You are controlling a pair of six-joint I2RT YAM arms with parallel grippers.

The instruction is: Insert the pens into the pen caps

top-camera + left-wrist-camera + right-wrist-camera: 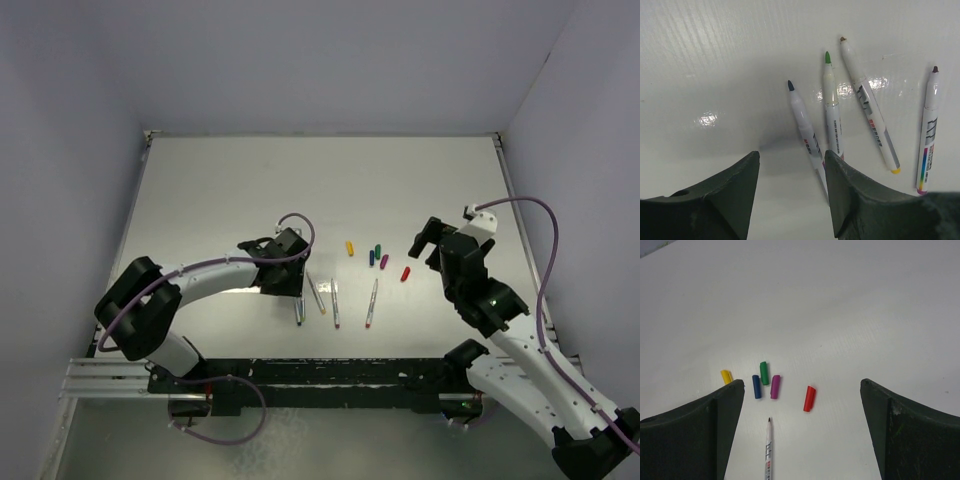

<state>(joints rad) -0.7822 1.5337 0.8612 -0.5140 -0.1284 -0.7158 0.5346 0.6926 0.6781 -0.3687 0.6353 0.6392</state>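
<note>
White pen, tip toward caps

Thin white plastic marker pens: small dark and red barrel print, too blurred to read.
Legible text: none.

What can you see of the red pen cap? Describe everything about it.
The red pen cap is a short, smooth tube that looks like glossy red plastic. It lies on its side on the white table, slightly tilted, with no pen in it. In the right wrist view it sits apart from the other caps, to the right of the purple cap. Only the table touches it. Which end is open cannot be told.
</note>
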